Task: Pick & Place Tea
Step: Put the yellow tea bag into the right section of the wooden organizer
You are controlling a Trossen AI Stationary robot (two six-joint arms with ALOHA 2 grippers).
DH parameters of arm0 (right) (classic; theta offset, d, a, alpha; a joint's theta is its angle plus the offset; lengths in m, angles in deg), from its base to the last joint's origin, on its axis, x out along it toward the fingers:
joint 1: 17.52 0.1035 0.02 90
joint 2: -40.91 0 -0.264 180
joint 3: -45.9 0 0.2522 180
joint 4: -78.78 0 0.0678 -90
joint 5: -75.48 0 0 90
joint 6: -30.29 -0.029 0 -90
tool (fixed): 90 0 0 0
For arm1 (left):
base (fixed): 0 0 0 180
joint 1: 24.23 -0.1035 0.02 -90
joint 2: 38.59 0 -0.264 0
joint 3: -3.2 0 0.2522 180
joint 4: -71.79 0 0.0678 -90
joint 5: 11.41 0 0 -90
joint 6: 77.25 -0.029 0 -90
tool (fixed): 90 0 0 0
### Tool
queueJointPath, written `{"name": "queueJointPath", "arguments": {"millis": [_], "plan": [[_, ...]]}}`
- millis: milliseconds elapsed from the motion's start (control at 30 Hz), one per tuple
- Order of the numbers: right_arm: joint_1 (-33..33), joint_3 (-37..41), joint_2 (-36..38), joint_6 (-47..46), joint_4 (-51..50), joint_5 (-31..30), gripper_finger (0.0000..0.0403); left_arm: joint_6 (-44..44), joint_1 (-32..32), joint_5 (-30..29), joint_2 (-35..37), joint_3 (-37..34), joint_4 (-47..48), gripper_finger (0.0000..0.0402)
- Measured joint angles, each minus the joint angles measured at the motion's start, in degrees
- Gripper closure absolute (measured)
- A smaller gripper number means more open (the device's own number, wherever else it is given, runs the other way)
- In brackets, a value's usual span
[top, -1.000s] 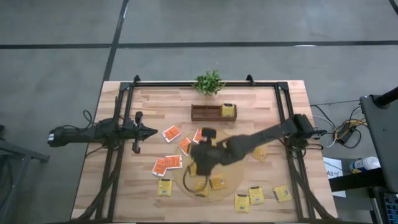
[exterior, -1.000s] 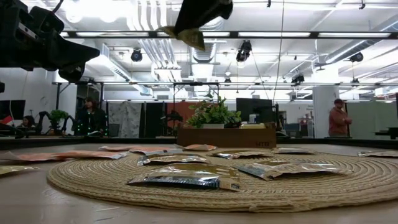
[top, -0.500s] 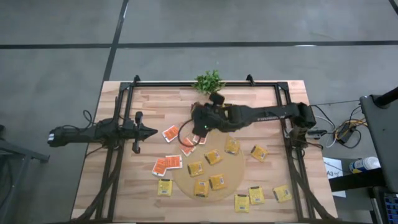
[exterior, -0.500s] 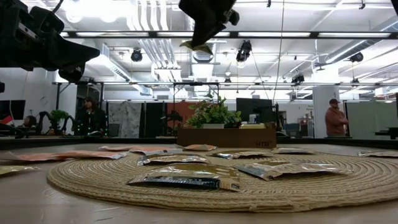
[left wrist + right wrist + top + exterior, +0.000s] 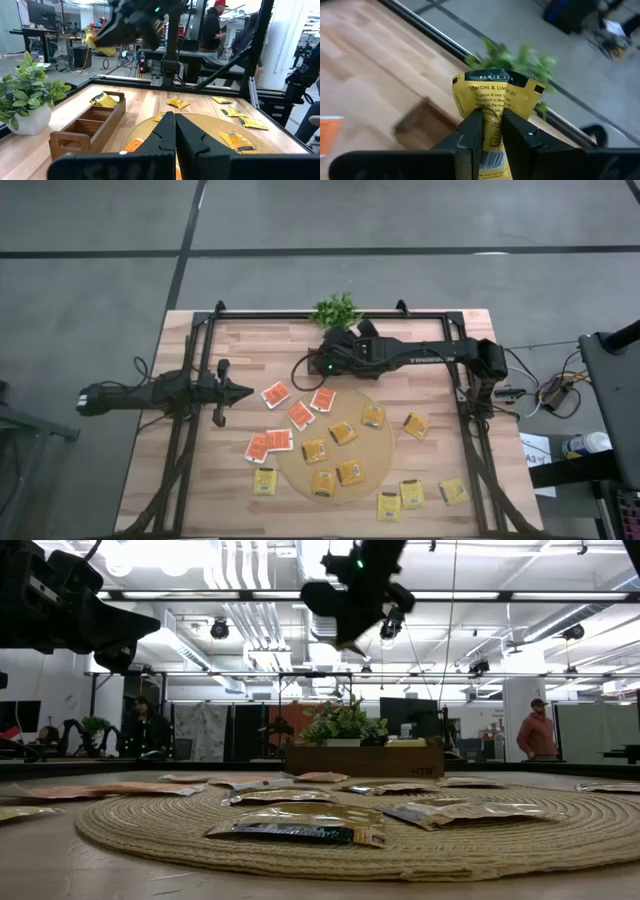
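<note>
Right gripper is clamped on a yellow lemon & lime tea packet, held high over the wooden tray near the plant. Left gripper is parked, fingers closed, empty, at table's left side. Risk: packet is pinched across its middle only, so it could swing or slip and miss a compartment, esp. w/ one yellow packet already inside. Tray is mostly covered by the arm from above; target compartment can't be told. Other packets are scattered on the round woven mat.

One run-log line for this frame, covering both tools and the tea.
right tool: shut on yellow tea packet, raised near wooden box | left tool: shut, idle at table's left | other packets on mat and table
</note>
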Motion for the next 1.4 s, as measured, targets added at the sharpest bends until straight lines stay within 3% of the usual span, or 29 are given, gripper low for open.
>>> {"name": "queueJointPath", "arguments": {"millis": [433,667,967,1400], "plan": [[-3.5,20.3,15.7,-6.9,0.4,0.0,0.0337,0.0,0.0,0.0,0.0,0.0,0.0,0.0402],[-3.9,28.3,21.5,-14.9,0.8,0.1,0.0337,0.0,0.0,0.0,0.0,0.0,0.0,0.0402],[-3.2,34.4,19.5,-19.8,8.3,3.2,0.0337,0.0,0.0,0.0,0.0,0.0,0.0,0.0402],[-3.2,32.8,12.2,-19.3,12.8,4.7,0.0337,0.0,0.0,0.0,0.0,0.0,0.0,0.0402]]}}
